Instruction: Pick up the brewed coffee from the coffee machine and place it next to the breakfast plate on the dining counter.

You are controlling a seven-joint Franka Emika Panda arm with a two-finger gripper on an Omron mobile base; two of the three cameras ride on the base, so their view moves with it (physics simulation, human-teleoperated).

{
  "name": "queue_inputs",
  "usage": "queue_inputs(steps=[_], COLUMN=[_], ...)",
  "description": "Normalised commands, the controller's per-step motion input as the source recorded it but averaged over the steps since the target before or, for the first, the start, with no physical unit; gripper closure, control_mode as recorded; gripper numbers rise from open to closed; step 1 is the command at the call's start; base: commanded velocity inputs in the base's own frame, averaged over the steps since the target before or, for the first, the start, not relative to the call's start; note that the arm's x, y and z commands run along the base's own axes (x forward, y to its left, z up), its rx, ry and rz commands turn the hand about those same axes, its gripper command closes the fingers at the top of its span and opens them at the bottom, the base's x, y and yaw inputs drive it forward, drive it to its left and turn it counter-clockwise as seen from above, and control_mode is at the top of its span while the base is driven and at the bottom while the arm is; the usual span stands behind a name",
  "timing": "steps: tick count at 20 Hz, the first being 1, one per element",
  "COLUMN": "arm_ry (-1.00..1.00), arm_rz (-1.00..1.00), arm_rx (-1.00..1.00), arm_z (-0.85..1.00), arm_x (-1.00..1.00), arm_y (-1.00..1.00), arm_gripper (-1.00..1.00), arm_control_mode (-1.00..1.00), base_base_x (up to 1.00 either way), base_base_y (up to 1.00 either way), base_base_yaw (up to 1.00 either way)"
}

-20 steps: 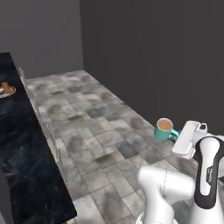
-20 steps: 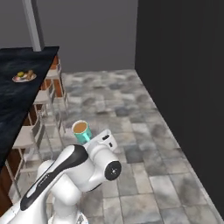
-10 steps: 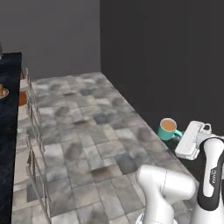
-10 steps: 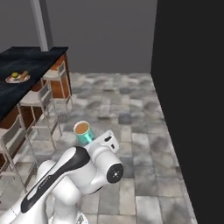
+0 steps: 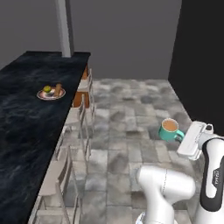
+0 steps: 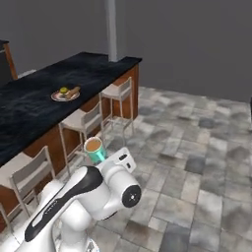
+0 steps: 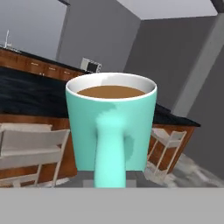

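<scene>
Stools [image 6: 86, 119] along dining counter [image 6: 34, 101]

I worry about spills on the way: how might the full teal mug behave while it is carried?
The brewed coffee looks nearly brim-full, so tilting or jolts would probably slosh it. Held by its handle, it may swing. It looks rigid, likely breakable.

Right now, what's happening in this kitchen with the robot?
The robot arm is carrying the teal mug of coffee by its handle, upright and full, held in the air over the tiled floor. Its gripper is shut on the handle. The breakfast plate sits on the black dining counter, well away from the mug, so the coffee has not been set down yet.
</scene>
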Motion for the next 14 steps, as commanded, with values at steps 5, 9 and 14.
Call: queue_inputs(steps=[5, 9, 14], arm_ry=[0.00, 0.00, 0.00], arm_rz=[0.00, 0.00, 0.00], arm_rx=[0.00, 0.00, 0.00], arm_z=[0.00, 0.00, 0.00], arm_x=[0.00, 0.00, 0.00], arm_y=[0.00, 0.00, 0.00], arm_gripper=[1.00, 1.00, 1.00], arm_control_mode=[1.00, 1.00, 1.00], base_base_x=[1.00, 1.00, 1.00], base_base_y=[-0.44, -0.56, -0.60], base_base_yaw=[0.52, 0.47, 0.46])
